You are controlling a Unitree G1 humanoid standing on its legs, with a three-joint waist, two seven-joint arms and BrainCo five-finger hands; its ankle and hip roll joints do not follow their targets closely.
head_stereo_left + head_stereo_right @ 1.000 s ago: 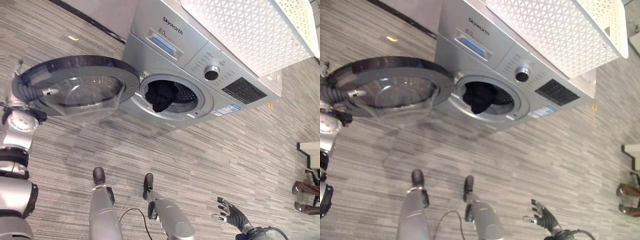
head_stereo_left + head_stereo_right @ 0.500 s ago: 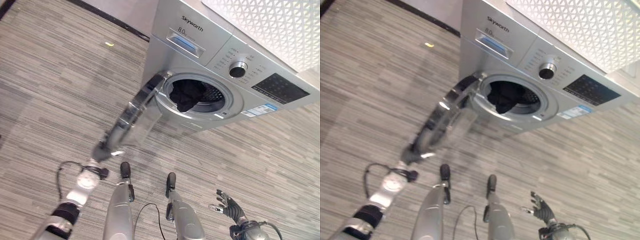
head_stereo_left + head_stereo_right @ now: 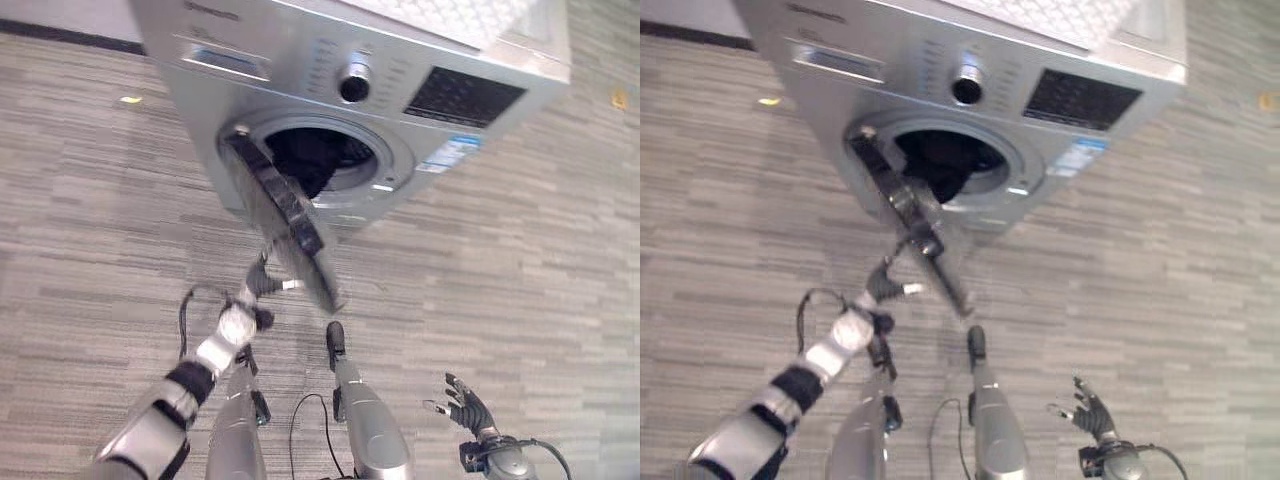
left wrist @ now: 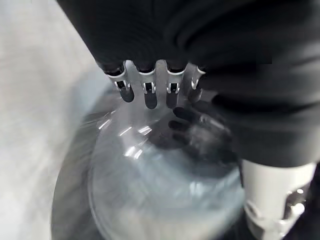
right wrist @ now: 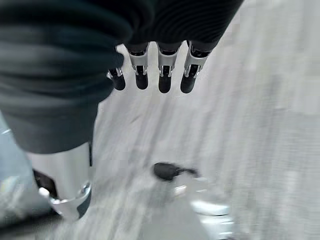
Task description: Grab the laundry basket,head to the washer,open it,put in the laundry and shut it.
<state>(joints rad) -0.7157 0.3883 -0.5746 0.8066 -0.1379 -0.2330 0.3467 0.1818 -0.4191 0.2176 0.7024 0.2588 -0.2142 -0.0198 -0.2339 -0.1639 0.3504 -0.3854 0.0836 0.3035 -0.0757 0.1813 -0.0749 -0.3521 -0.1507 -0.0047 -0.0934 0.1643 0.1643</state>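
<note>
My left hand (image 3: 262,283), fingers straight, presses the washer (image 3: 300,70) door (image 3: 285,215) over grey striped floor (image 3: 90,200); right hand (image 3: 465,405) hangs open.

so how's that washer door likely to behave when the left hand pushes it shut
The door probably swings stiffly as one piece on its hinge side, since it stands half open, edge-on. Its glass bowl looks smooth, so the left hand could slip. The dark laundry near the opening might snag it.

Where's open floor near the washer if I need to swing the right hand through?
Bare floor lies right of the washer, above the open right hand that hangs low. It is crowded at the drum mouth: the half-closed door juts out, dark laundry sits inside, and the left hand is at the door.
</note>
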